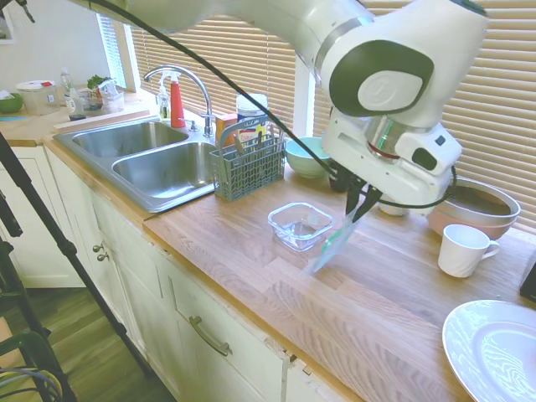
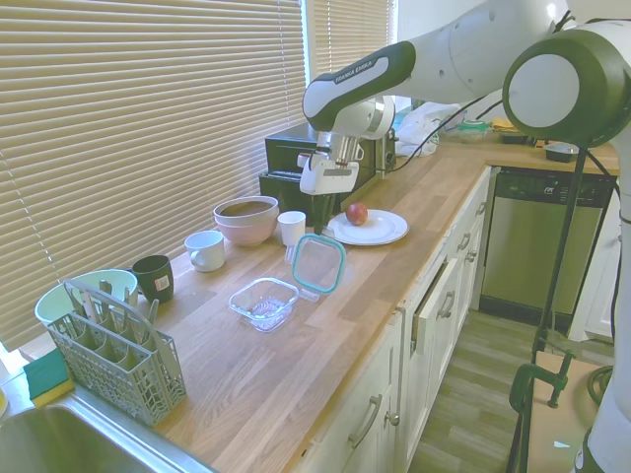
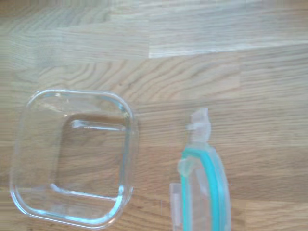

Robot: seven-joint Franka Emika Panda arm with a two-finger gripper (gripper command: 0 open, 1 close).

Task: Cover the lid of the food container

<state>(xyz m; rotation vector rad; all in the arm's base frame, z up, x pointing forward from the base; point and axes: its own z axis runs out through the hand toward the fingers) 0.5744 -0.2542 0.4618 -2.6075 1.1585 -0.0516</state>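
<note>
We see the food container [image 2: 264, 302] sitting open toward the worktop's [image 2: 325, 365] front edge, so nothing is covered yet. Just behind it, the gripper [image 1: 362, 203] has clamped its fingers on the lid [image 2: 318, 264] by an upper edge, hanging it steeply tilted, low corner beside the dish. We judge levelling and lowering remain.

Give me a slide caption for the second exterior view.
Gripper holds the lid tilted above the counter, beside the open food container.
</note>
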